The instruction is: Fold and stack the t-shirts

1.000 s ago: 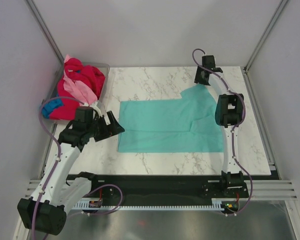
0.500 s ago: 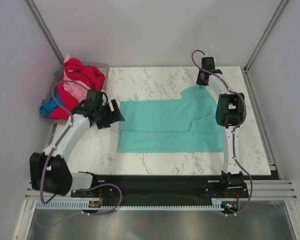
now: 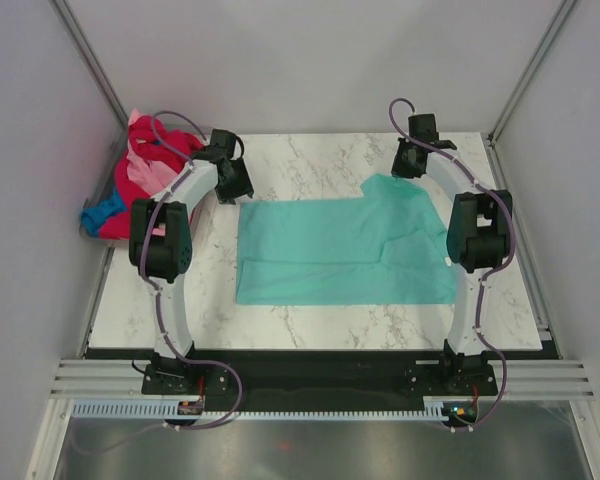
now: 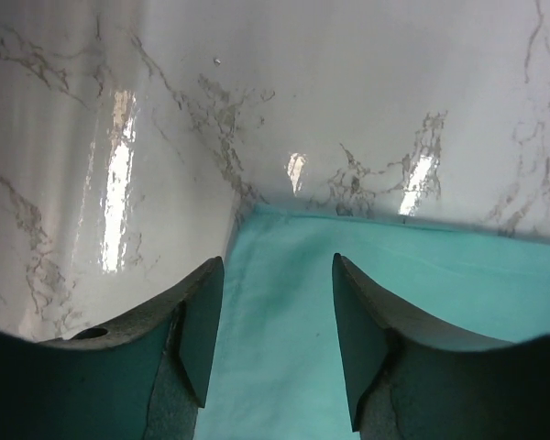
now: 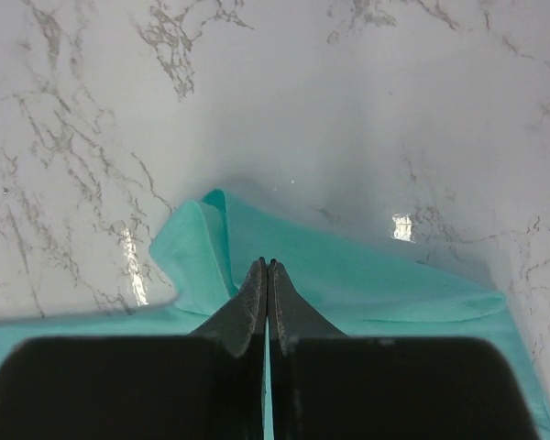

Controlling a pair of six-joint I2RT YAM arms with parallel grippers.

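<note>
Teal t-shirt (image 3: 330, 250) lies flat, long axis left-right across the surface (image 3: 310, 160) — right hand (image 5: 267, 264) clenched on its far right corner, left hand (image 4: 277, 270) released, poised over the far left corner — each arm nearest its own end.

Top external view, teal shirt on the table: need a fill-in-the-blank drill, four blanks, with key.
The spread t-shirt on the marble table is ____ in colour.
The right gripper is ____ on its far right corner.
The left gripper hangs ____ over its far left corner.
The pile of red, pink and blue shirts sits at the table's far ____ corner.
Missing words: teal; shut; open; left.
</note>
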